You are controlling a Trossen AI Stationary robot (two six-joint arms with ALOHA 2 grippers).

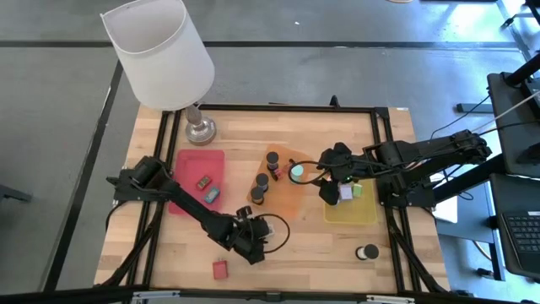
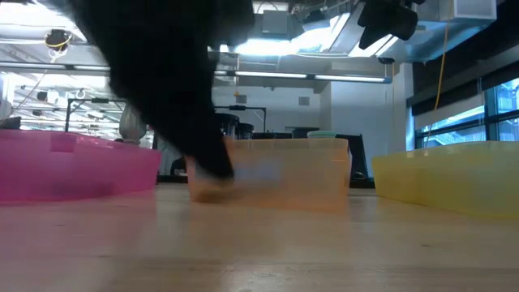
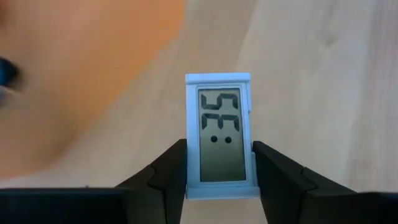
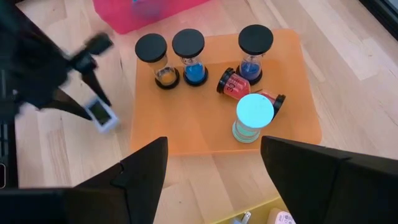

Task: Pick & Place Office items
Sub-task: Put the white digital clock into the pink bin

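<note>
My left gripper (image 1: pixel 260 228) is over the bare wood near the orange tray (image 1: pixel 291 201) and is shut on a small white LCD display (image 3: pixel 219 134) showing dark digits. My right gripper (image 4: pixel 214 146) hovers open above the orange tray (image 4: pixel 205 134), touching nothing. On that tray stand three black-capped sand timers (image 4: pixel 188 56) and a teal-capped one (image 4: pixel 254 115). A red one (image 4: pixel 235 84) lies on its side. A lavender block (image 1: pixel 345 192) sits in the yellow tray (image 1: pixel 354 213). My left gripper pinches the white LCD display between its two fingers (image 3: pixel 168 168), one on each long side, near the display's end closest to the wrist (image 3: pixel 194 180). The display lies along the fingers and sticks out past their tips. The fingers slant down toward the table.
The pink tray (image 1: pixel 187 165) holds small flat pieces (image 1: pixel 204 181). A red block (image 1: pixel 220 268) and a black-and-white roll (image 1: pixel 367 252) lie on the wood near the front edge. The white-shaded lamp (image 1: pixel 164 51) stands at the far left corner.
</note>
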